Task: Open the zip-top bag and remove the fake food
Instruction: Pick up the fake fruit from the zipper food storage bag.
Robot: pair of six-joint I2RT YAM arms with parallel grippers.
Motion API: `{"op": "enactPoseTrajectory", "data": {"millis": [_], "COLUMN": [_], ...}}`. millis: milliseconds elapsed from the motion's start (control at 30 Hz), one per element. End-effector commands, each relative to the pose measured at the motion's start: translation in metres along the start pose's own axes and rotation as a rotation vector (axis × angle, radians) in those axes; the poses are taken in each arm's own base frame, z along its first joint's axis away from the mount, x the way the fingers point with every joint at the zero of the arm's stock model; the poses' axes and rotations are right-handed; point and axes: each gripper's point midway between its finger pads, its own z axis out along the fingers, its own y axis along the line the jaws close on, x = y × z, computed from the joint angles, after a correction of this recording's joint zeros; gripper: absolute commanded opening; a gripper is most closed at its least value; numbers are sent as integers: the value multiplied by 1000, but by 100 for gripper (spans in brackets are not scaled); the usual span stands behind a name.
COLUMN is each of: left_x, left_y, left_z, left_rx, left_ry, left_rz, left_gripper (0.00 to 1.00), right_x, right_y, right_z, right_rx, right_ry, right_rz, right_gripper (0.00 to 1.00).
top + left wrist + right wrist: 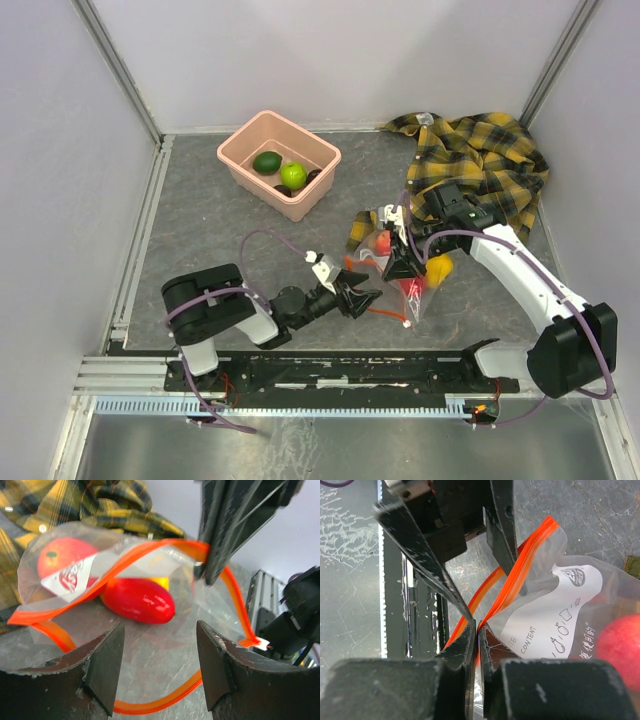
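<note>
Clear, crinkly plastic zip-top bag (pixel 413 295) with orange-red zip strip (pixel 125 565): lying on the grey table (pixel 200 230) between the two arms, near the yellow-and-black plaid shirt (pixel 480 160), mouth gaping. Inside: glossy red plastic fruit (pixel 140 601), orange plastic fruit (pixel 57 555), yellow fruit (pixel 161 582) half hidden behind.

Looks light, limp and slippery; likely folds and slides rather than resisting, so probably needs pinning while emptied. Best taken by the stiffer zip strip, not the film.

Right gripper (pixel 477 635) pinched tight on the upper strip, holding that lip up. Left gripper (pixel 159 645) with jaws well apart, gripping nothing, facing the mouth above the lower strip.

Fruits hard, smooth, rounded: probably prone to squirting out of a pinch, so grasp across the middle.

Pink plastic tub (pixel 235 150) well apart at the back, holding a light green fruit (pixel 293 176) and a dark green fruit (pixel 267 161).
</note>
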Motion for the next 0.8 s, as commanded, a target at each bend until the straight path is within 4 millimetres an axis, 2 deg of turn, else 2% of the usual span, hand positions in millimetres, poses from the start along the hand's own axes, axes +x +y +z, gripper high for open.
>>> {"op": "enactPoseTrajectory", "data": {"millis": [0, 233, 367, 433, 533, 600, 667, 767], "left_x": [-18, -7, 0, 3, 9, 13, 17, 21], "left_y": [-6, 5, 8, 9, 10, 9, 10, 9], "left_z": [9, 17, 18, 18, 18, 17, 16, 16], "left_rx": [40, 10, 6, 5, 11, 22, 33, 50], "left_ry": [-115, -112, -98, -89, -74, -62, -51, -40], "left_rz": [72, 135, 156, 162, 177, 198, 224, 273], "left_gripper": [65, 65, 65, 65, 65, 65, 65, 65], "right_x": [-19, -17, -18, -20, -20, -16, -9, 12], "right_y": [7, 10, 14, 18, 20, 13, -3, -37], "right_z": [-3, -8, -11, -14, -22, -32, -45, -66], "right_rx": [-34, -26, -31, -36, -31, 13, 91, 259], "right_ry": [-36, -9, -8, -11, -3, 17, 41, 109], "right_rz": [-72, -106, -133, -145, -166, -164, -142, -78], "right_gripper": [13, 35, 55, 62, 65, 65, 65, 59]}}
